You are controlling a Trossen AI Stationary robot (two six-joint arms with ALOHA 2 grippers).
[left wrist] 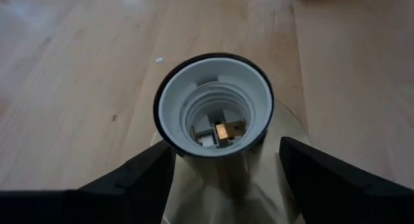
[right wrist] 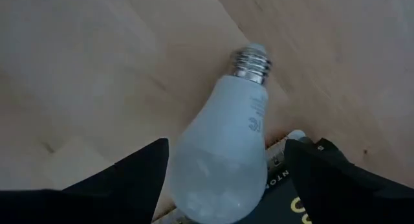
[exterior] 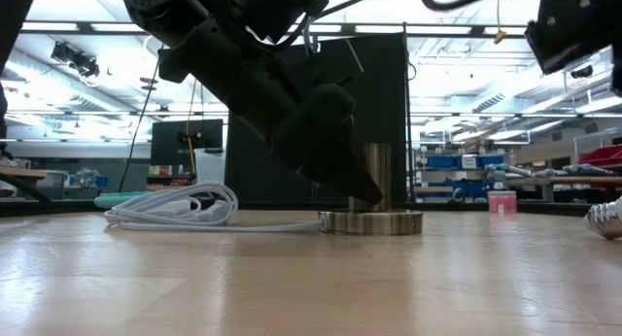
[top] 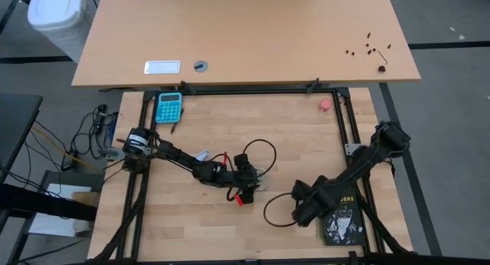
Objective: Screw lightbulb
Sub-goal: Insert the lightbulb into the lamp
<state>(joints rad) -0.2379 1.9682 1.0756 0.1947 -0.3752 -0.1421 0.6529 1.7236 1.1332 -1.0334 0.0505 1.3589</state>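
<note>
The lightbulb [right wrist: 223, 153] is white and frosted with a silvery screw base [right wrist: 251, 61]. It lies on its side on the wooden table, its round end at the edge of a black book [right wrist: 304, 198]. My right gripper [right wrist: 226, 149] hangs open over it, pointing down, one finger on each side of the glass and clear of it. The socket [left wrist: 217, 114] stands upright on a round metal disc [exterior: 371, 221], its mouth open upward. My left gripper [left wrist: 226, 146] slants down at it, open, a finger on each side of the barrel. My left gripper has its fingers on the two sides of the socket's barrel [left wrist: 220, 172], below the rim. One fingertip [left wrist: 294, 153] stands apart from the barrel. Whether the other fingertip [left wrist: 162, 162] touches it I cannot tell.
The socket's white coiled cord [exterior: 175, 205] lies beside the disc. A blue calculator [top: 168, 106] sits at the far left and a small pink-red round object [top: 325, 104] at the far right. The book [top: 342, 219] lies near the right front corner. Black cables loop around both grippers.
</note>
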